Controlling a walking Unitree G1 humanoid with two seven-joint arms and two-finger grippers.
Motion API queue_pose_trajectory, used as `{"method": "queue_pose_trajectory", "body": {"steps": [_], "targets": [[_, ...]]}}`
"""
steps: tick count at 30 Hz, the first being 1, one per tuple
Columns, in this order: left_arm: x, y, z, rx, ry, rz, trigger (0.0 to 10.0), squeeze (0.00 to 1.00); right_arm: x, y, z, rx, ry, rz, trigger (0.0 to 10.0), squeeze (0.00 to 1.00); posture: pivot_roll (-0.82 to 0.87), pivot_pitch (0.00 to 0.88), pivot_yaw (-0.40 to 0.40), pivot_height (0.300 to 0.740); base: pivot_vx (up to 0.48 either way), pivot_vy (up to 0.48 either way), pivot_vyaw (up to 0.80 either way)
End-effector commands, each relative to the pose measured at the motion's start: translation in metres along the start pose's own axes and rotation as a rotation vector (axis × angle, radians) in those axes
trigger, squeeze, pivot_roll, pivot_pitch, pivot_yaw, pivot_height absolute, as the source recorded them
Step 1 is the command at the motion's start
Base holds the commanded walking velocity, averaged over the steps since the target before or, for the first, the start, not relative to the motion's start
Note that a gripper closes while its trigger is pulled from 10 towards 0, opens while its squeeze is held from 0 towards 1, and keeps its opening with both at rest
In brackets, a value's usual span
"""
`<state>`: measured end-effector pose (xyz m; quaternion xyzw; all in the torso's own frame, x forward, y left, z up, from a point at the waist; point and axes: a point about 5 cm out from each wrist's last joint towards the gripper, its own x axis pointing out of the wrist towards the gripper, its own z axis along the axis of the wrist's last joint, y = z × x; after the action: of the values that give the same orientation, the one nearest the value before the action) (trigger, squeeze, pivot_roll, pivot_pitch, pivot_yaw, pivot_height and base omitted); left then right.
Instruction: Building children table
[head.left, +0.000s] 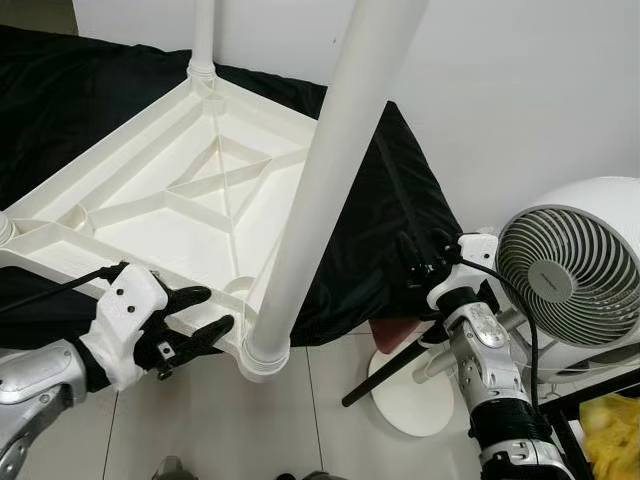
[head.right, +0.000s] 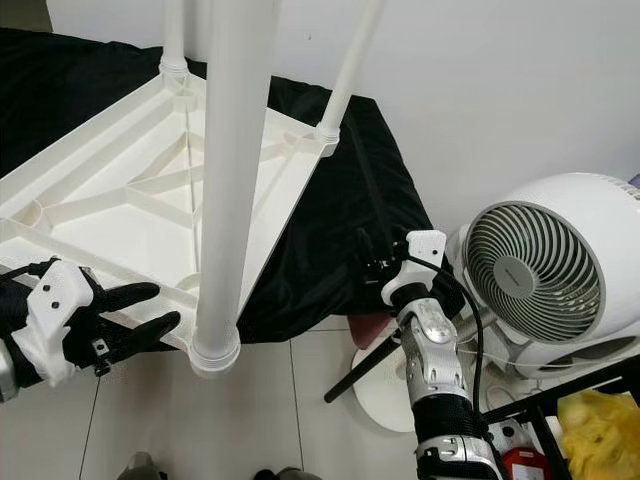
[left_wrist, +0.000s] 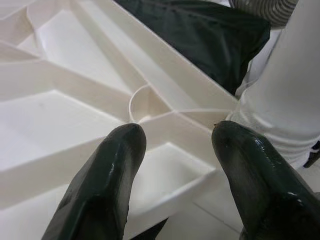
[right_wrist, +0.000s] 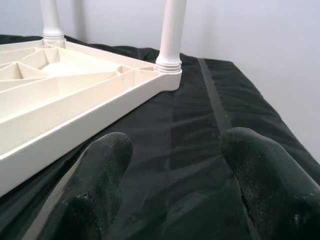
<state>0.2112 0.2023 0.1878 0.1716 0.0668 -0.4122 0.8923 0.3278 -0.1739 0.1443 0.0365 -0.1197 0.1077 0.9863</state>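
- Table top (head.left: 180, 190): white plastic, upside down on the black cloth (head.left: 360, 250), ribbed underside facing up with diagonal braces; near corner overhangs the cloth's front edge.
- Near leg (head.left: 325, 190): white round tube, upright in near-corner socket.
- Far leg (head.left: 203, 35): upright in far corner.
- Right leg (head.right: 350, 65): upright in right-corner socket.

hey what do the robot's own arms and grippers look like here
Both arms are silver metal with black ribbed bands. The left gripper and right gripper each have two long, glossy black fingers on a white plastic wrist housing. Black cables run along each wrist.
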Motion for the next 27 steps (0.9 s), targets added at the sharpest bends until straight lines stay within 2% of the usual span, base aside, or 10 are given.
{"method": "queue_pose_trajectory", "body": {"steps": [1,2,3,4,6,7,16,18,22,27], "targets": [[-0.001,-0.007,-0.005,0.045,0.048,-0.153,10.0,0.00,-0.006,-0.009,-0.004,-0.012,0.029,-0.024,10.0,0.00,0.11,0.074,-0.231,0.740,0.000,0.000,0.00],[-0.002,-0.006,-0.012,0.091,0.107,-0.155,10.0,0.00,-0.007,-0.010,-0.003,-0.013,0.032,-0.025,10.0,0.00,0.11,0.074,-0.230,0.740,0.000,0.000,0.00],[-0.002,-0.006,-0.012,0.091,0.107,-0.155,10.0,0.00,-0.007,-0.010,-0.003,-0.013,0.032,-0.025,10.0,0.00,0.11,0.074,-0.230,0.740,0.000,0.000,0.00],[-0.003,-0.006,-0.019,0.121,0.155,-0.158,10.0,0.00,-0.007,-0.010,-0.003,-0.014,0.033,-0.026,10.0,0.00,0.11,0.074,-0.230,0.740,0.000,0.000,0.00],[-0.003,-0.006,-0.019,0.121,0.155,-0.158,10.0,0.00,-0.007,-0.010,-0.003,-0.014,0.033,-0.026,10.0,0.00,0.11,0.074,-0.230,0.740,0.000,0.000,0.00],[-0.002,-0.003,-0.027,0.162,0.201,-0.149,10.0,0.00,-0.007,-0.011,-0.001,-0.018,0.033,-0.031,10.0,0.00,0.10,0.077,-0.229,0.740,0.000,0.000,0.00],[0.002,0.003,-0.025,0.198,0.204,-0.142,10.0,0.00,-0.008,-0.012,-0.001,-0.021,0.040,-0.040,10.0,0.00,0.10,0.082,-0.224,0.740,0.000,0.000,0.00],[-0.001,0.006,-0.009,0.141,0.113,-0.136,10.0,0.00,-0.009,-0.014,-0.001,-0.023,0.043,-0.048,10.0,0.00,0.10,0.088,-0.221,0.740,0.000,0.000,0.00],[-0.005,0.007,0.001,0.116,0.057,-0.140,10.0,0.00,-0.011,-0.015,-0.002,-0.024,0.048,-0.054,10.0,0.00,0.11,0.090,-0.221,0.740,0.000,0.000,0.00],[-0.005,-0.001,-0.005,0.140,0.085,-0.176,10.0,0.00,-0.011,-0.013,-0.003,-0.018,0.055,-0.049,10.0,0.00,0.11,0.095,-0.222,0.740,0.000,0.000,0.00]]}}
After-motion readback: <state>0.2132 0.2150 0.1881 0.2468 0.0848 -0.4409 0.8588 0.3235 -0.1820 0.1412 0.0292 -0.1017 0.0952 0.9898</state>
